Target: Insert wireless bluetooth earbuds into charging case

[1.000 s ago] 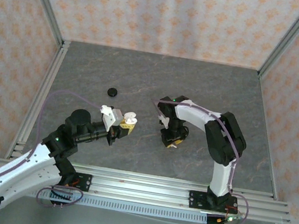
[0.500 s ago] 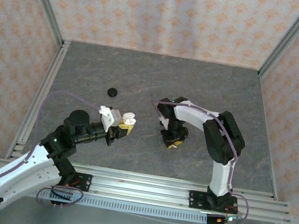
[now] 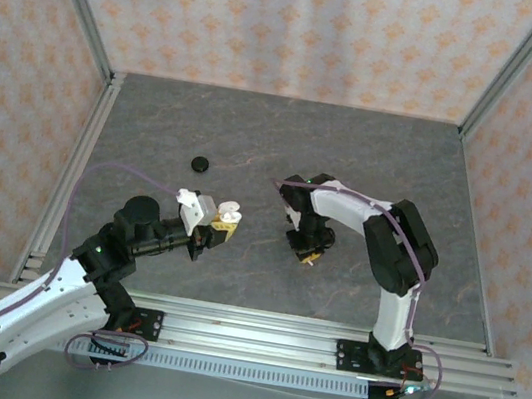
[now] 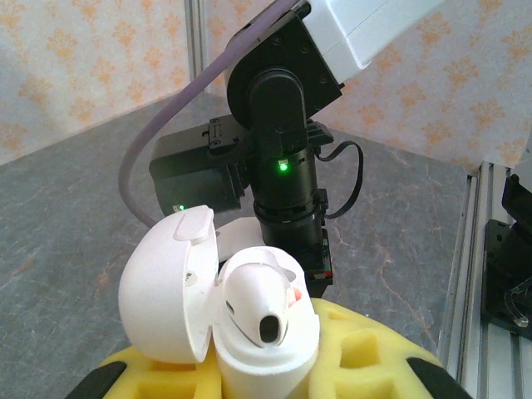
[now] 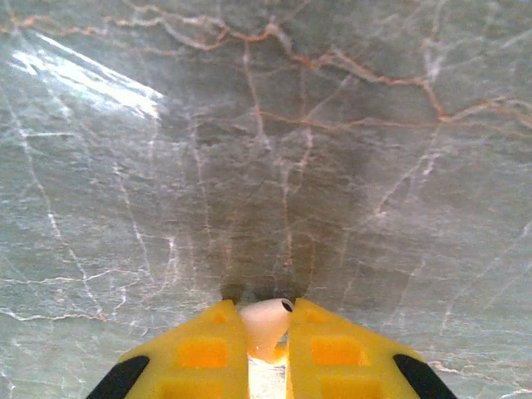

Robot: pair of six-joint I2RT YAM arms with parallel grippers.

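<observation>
Bright even light, white glare on the table [image 5: 91, 79], soft shadow before right gripper [image 5: 264, 314]

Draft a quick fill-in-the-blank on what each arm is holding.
1. The left gripper holds the charging case with its lid ____.
2. The right gripper is ____ on an earbud.
3. The ____ disc lies on the table.
Missing words: open; shut; black.
</observation>
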